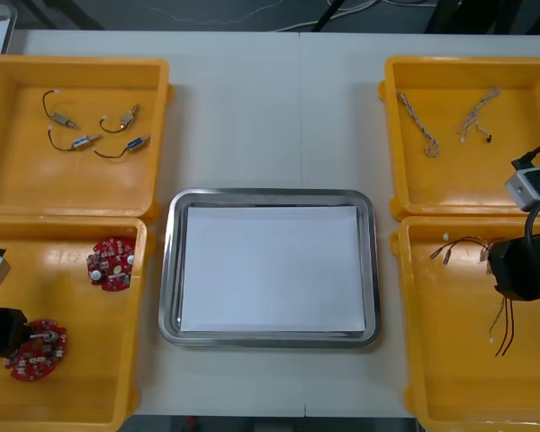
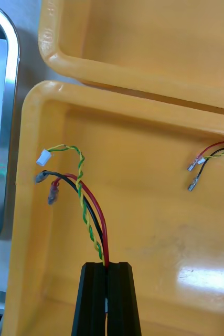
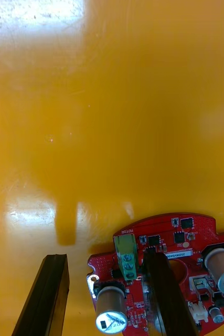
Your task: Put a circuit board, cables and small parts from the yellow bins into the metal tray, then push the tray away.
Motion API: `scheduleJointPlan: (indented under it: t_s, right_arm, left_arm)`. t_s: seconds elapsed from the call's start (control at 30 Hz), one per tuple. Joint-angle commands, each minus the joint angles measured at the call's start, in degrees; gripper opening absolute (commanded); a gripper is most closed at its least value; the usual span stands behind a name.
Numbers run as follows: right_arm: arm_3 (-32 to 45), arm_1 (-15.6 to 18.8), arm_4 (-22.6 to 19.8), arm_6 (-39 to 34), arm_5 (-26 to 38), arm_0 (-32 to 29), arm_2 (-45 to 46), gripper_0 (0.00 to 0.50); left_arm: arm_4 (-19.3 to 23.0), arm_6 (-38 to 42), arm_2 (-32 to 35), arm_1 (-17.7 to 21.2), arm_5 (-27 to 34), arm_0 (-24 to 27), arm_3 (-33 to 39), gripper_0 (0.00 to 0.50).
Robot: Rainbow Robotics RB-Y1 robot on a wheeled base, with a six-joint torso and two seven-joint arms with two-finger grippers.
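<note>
The right tool [image 2: 107, 265] is shut tight on a cable [image 2: 85, 210] of red, black and yellow-green wires. The wires run out ahead of its tips, inside a yellow bin [image 2: 159, 247]. The tool pinches them at just one spot, so I think they could slip out when it lifts. The loose ends could also catch on the bin wall, which stands between this tool and the metal tray [image 1: 268, 196]. A second cable [image 2: 206, 157] lies off to one side of the tips. It does not touch the held one, so it will likely stay put.

The left tool [image 3: 104, 257] is wide open and low over a red circuit board [image 3: 164, 236]. One finger is over the middle of the board. The other is just past the board's edge, over the bare floor of the left bin [image 3: 112, 105]. That floor looks shiny and smooth. If the fingers close a bit off, the board may slide away and not get caught. The finger on the board could also bump the tall round parts [image 3: 222, 262] right beside it.

The tray sits between the two tools on a light tabletop [image 1: 270, 108]. It is white inside and has nothing in it yet, so there is lots of room to set things down
</note>
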State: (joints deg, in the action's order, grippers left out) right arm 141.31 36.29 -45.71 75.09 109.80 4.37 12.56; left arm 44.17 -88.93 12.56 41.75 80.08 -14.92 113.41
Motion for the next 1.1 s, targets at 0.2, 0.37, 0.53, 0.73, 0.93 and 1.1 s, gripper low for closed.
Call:
scheduleJointPlan:
  t_s: [0.2,0.37,0.53,0.73,0.93,1.1]
  right_arm:
    - [4.67,2.55,-1.75,-9.08,0.2,2.13,-1.22,0.0]
    - [5.03,3.17,-1.84,-12.42,0.2,2.31,-2.01,0.0]
    - [5.73,3.17,-0.61,-14.18,0.2,1.95,-2.01,0.0]
    - [5.2,3.17,-0.26,-14.18,0.2,2.04,-2.01,0.0]
    - [5.2,3.17,-0.26,-14.18,0.2,2.04,-2.01,0.0]
    - [5.2,3.17,-0.26,-14.18,0.2,2.04,-2.01,0.0]
  left_arm:
    - [-0.84,-5.73,2.12,-2.38,-0.54,-1.6,0.84,0.373]
    - [-0.92,-5.46,2.12,-2.38,-0.54,-1.34,0.93,0.302]
    - [-0.92,-5.29,2.03,-2.46,-0.54,-1.16,0.84,0.152]
    - [-1.01,-5.2,1.86,-2.46,-0.54,-0.98,0.76,0.0]
    - [-0.13,-5.2,1.86,-2.46,0.69,0.51,1.02,0.0]
    - [0.22,-4.23,2.91,-2.46,4.74,3.32,3.48,0.0]
